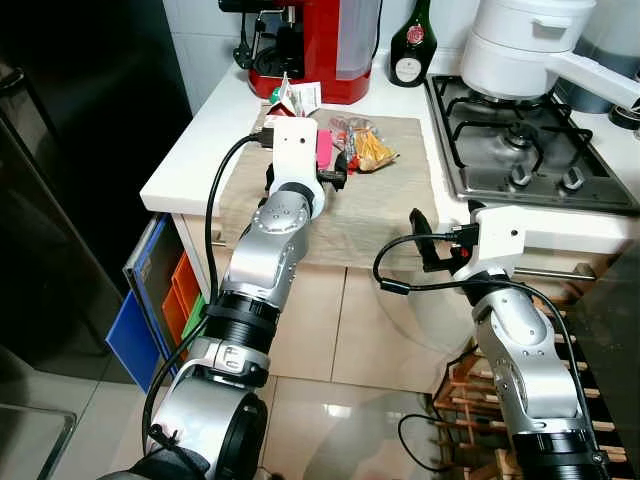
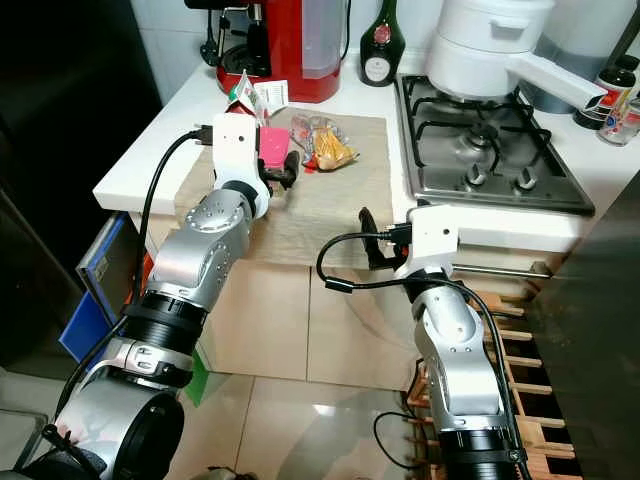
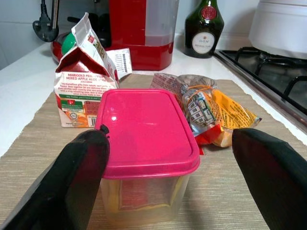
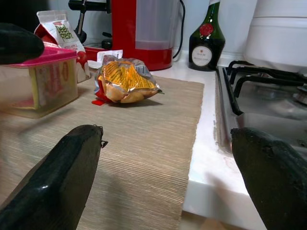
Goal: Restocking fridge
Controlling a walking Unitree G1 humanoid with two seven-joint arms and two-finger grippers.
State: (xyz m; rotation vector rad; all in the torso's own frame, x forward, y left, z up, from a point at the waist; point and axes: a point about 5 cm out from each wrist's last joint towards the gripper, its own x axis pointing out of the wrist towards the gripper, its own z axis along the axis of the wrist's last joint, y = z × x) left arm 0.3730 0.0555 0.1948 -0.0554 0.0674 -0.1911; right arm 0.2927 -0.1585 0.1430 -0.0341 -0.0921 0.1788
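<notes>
A clear container with a pink lid (image 3: 144, 129) stands on a beige mat (image 1: 385, 210) on the white counter. My left gripper (image 3: 170, 143) is open, with one black finger on each side of the container, not closed on it. Behind the container are a juice carton (image 3: 81, 81) and a crumpled orange snack bag (image 3: 211, 110). My right gripper (image 4: 165, 139) is open and holds nothing. It hovers at the counter's front edge (image 1: 428, 245), to the right of the container.
A red coffee machine (image 1: 320, 45), a green bottle (image 1: 410, 45), and a gas hob (image 1: 530, 140) with a white pot (image 1: 520, 45) line the back and right. The dark fridge (image 1: 70, 150) stands on the left. A wooden rack (image 1: 470, 400) sits low on the right.
</notes>
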